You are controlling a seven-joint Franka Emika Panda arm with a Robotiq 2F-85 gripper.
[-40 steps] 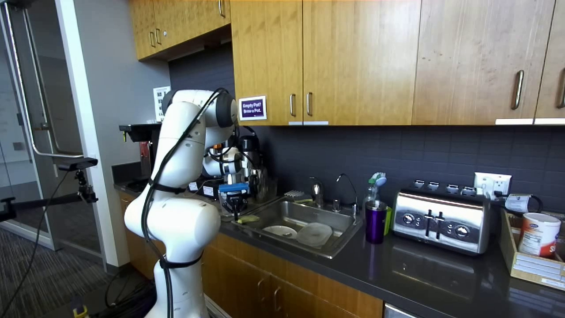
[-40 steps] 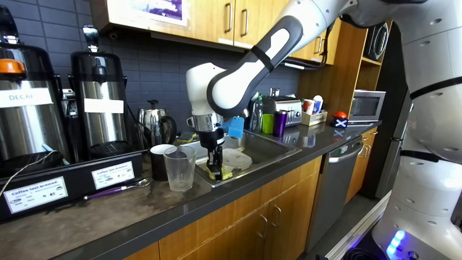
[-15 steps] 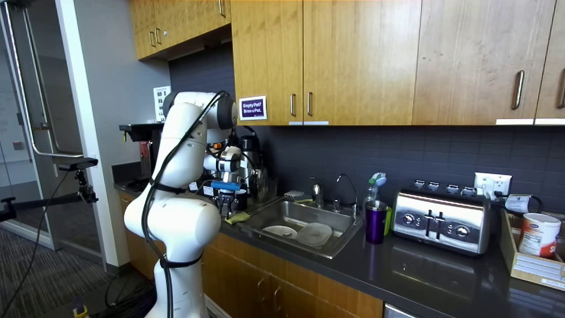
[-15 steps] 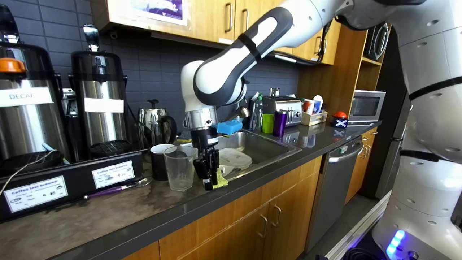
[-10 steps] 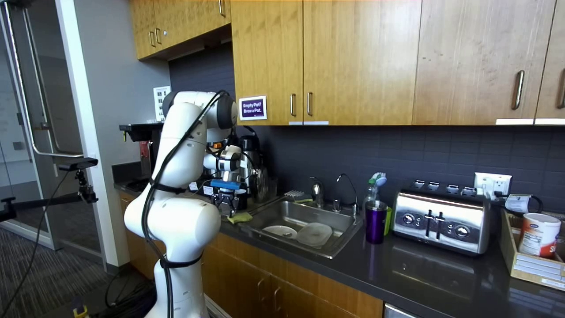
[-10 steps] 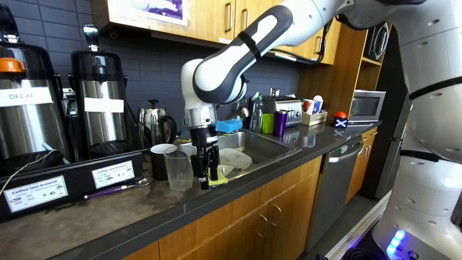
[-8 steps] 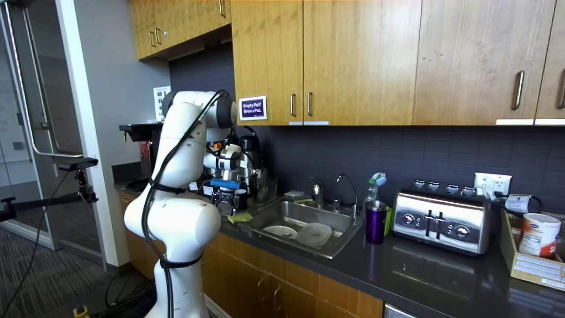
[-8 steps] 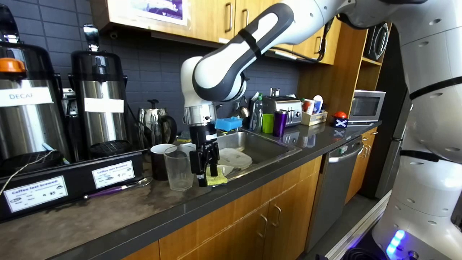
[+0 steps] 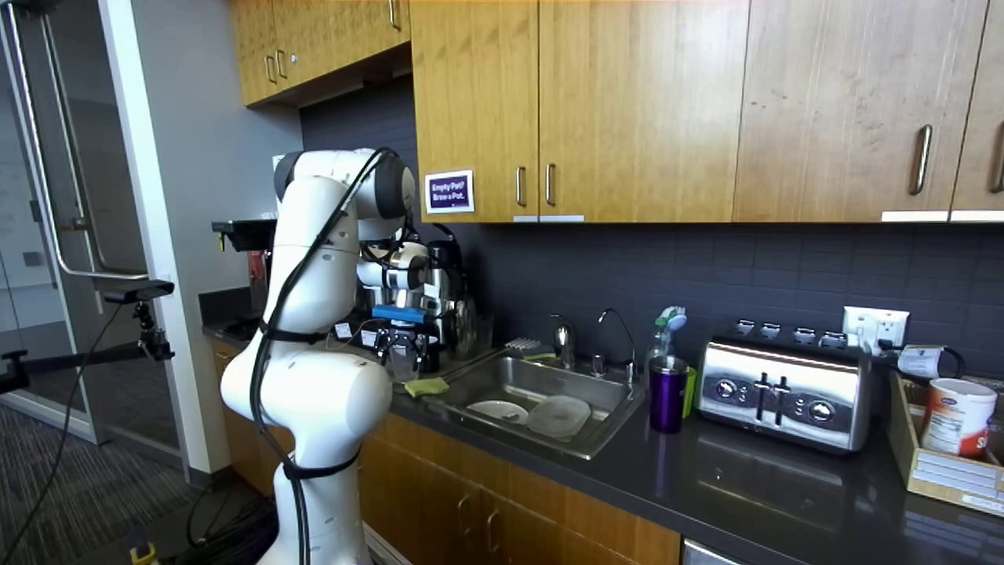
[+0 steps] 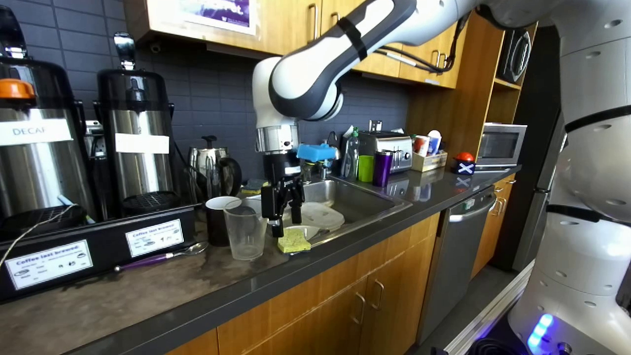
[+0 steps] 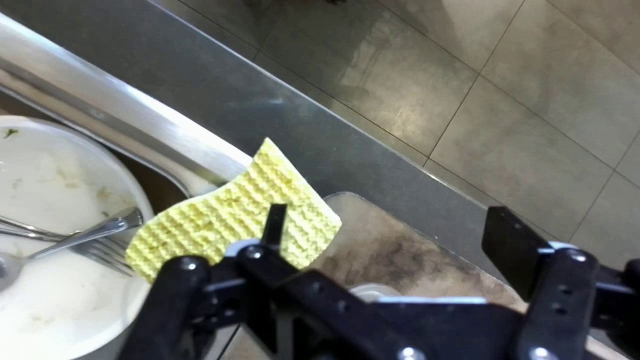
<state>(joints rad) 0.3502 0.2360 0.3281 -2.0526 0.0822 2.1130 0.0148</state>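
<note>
Spread wide and holding nothing, the black two-fingered gripper (image 10: pixel 287 228) hangs just above and beside the yellow, ridged sponge (image 11: pixel 230 215), which lies bent across a corner of the stainless-steel sink rim (image 11: pixel 160 122). It looks light, soft and grippy; its middle seems the surest hold.

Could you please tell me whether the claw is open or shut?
The claw is open: in the wrist view its jaws stand wide apart, and the yellow sponge lies free of them.
</note>
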